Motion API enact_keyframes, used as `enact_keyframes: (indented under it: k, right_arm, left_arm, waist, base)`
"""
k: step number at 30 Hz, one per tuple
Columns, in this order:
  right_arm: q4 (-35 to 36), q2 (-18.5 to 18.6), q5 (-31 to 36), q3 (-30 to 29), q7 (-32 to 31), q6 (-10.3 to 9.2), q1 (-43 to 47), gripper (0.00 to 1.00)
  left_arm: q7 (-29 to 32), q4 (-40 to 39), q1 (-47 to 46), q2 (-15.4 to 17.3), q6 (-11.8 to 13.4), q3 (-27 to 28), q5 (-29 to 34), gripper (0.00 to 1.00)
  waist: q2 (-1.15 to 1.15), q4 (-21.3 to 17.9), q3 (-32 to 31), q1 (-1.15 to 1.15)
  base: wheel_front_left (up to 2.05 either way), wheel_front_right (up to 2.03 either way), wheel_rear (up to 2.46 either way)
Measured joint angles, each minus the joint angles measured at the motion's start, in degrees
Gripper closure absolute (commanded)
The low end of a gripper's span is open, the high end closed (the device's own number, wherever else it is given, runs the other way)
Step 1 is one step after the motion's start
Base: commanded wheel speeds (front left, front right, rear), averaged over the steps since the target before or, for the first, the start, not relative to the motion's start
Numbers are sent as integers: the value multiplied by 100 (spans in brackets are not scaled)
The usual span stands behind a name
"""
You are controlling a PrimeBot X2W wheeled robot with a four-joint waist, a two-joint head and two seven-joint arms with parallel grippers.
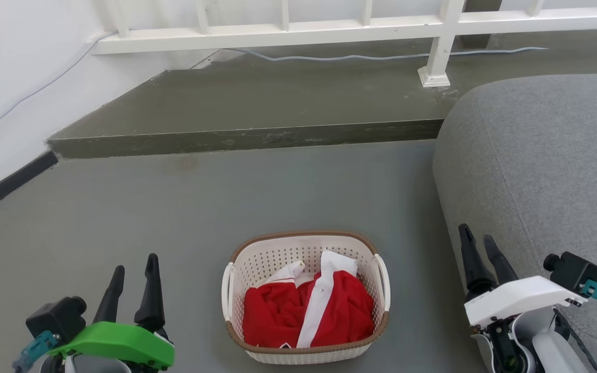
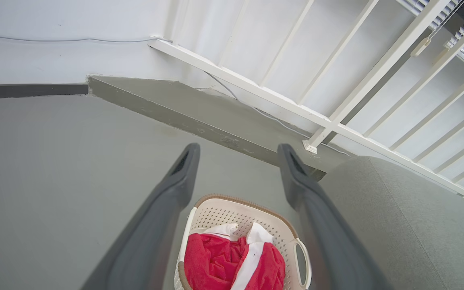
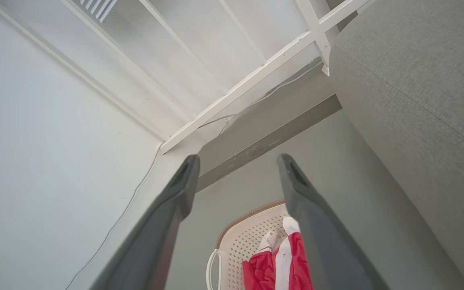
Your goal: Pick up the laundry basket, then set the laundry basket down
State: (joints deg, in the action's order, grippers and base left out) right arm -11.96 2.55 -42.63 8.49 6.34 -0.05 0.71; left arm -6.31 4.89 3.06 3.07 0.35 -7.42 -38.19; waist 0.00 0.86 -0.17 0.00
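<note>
Left gripper [image 1: 135, 264] and right gripper [image 1: 477, 234] are held open on each side of the laundry basket [image 1: 278, 256] on the floor [image 1: 174, 207], which could be tipped if lifted by one handle [image 1: 383, 282]

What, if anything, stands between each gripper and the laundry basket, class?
Nothing visible does. Bare floor separates the left gripper and the right gripper, both open, from the laundry basket. The grey sofa lies on the right gripper's far side, not between. The red garment sits inside the basket.
</note>
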Motion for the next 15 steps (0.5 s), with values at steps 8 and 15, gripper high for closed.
enact_keyframes:
  k: [8, 15]
  right_arm:
    - [104, 0, 609, 181, 170, -57, 76, 0]
    - [181, 4, 1134, 325, 280, -113, 99, 0]
  left_arm:
    - [-182, -178, 137, 3, 118, -168, 660, 0]
    - [-290, -309, 194, 8, 177, -275, 1190, 0]
  waist:
    - [0, 1, -21, 0]
    - [0, -1, -37, 0]
  base:
    - [0, 0, 0]
    - [0, 0, 0]
